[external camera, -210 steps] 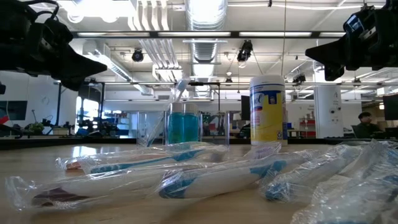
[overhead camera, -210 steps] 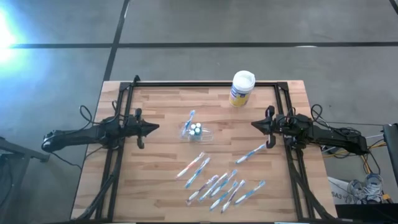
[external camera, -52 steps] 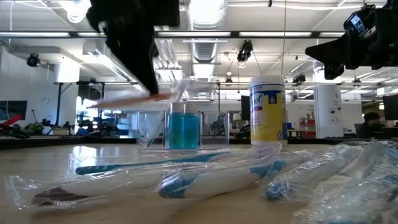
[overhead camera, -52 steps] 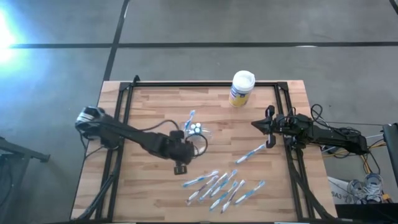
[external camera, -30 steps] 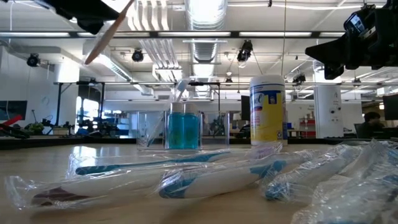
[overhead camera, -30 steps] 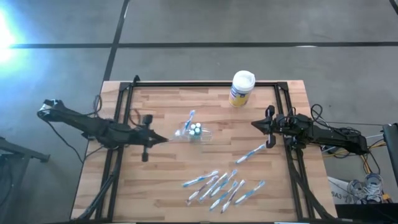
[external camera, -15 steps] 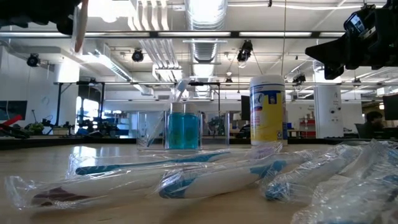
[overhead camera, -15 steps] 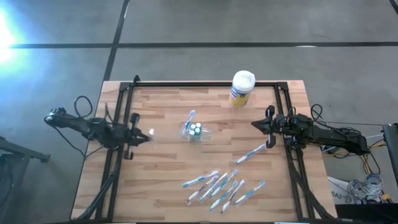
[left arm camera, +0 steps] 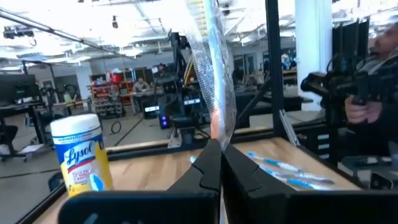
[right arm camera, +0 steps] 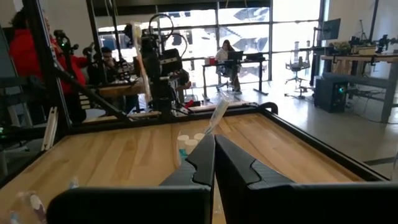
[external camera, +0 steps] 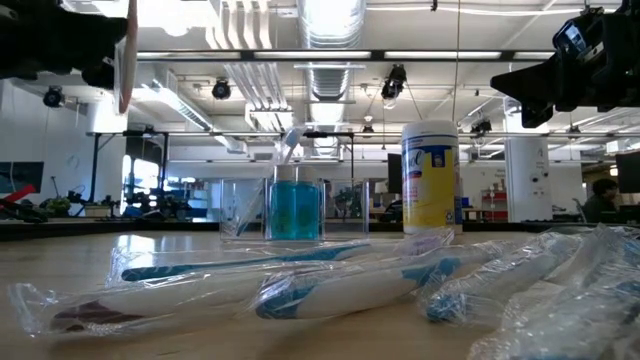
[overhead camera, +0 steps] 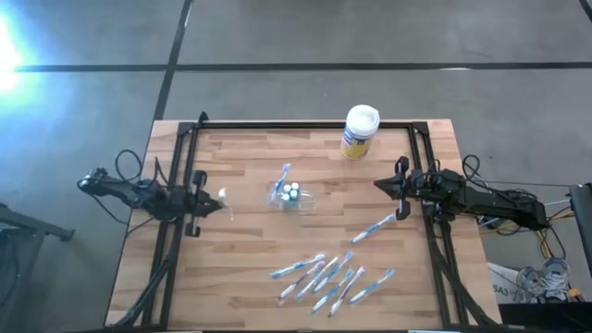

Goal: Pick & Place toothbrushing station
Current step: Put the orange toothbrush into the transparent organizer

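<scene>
The clear holder point(overhead camera: 292, 195) stands mid-table on its base, with white-capped teal tubes point(overhead camera: 291, 191) and one toothbrush point(overhead camera: 282, 174) leaning in it; the low view shows the holder point(external camera: 295, 208) too. My left gripper point(overhead camera: 220, 201) hangs at the table's left edge, left of the holder, shut on a wrapped toothbrush point(left arm camera: 214, 74). Several more wrapped toothbrushes point(overhead camera: 328, 276) lie flat near the front edge, and one point(overhead camera: 373, 227) lies toward the right. My right gripper point(overhead camera: 377, 185) waits shut with nothing in it at the right edge. My left gripper pinches the wrapped toothbrush near its lower end point(left arm camera: 217, 138) between its two fingers. The fingers lie about level, coming from the table's left side, across the toothbrush. The toothbrush point(external camera: 127, 55) stands upright above them, clear of the table.
A white-lidded canister point(overhead camera: 359, 131) with a yellow-blue label stands at the far edge, right of centre. A black frame rail point(overhead camera: 305, 126) runs round the tabletop. Bare wood lies between the holder and the left edge. People are in the room beyond.
My left gripper has drawn back from beside the holder toward the table's left edge, still shut on the wrapped toothbrush. The toothbrush, slanted a second ago, now stands upright.
</scene>
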Robot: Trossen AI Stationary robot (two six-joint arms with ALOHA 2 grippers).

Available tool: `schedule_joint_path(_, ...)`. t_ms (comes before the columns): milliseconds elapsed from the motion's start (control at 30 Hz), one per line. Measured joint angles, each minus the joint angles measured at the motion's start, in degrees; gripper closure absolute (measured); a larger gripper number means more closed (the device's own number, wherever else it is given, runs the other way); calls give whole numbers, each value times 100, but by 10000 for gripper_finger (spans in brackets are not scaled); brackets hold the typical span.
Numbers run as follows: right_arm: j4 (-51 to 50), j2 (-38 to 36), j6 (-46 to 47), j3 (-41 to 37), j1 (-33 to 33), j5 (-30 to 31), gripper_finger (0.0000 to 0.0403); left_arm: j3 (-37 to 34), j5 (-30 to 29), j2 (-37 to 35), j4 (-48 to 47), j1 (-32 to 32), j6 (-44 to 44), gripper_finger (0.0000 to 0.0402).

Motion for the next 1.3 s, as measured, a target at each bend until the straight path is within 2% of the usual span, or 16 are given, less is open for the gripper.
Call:
schedule_joint_path(233, 1, 0, -2, 0, 0, 73, 394, -282, -106, 0, 130, 11, -23, 400)
schedule_joint_path(1167, 4, 2, -19, 0, 0, 126, 394, -301, -151, -2, 165, 20, -111, 399)
schedule_joint_path(1300, 10, 2, -35, 0, 0, 127, 394, -303, -203, 26, 700, 35, -188, 400)
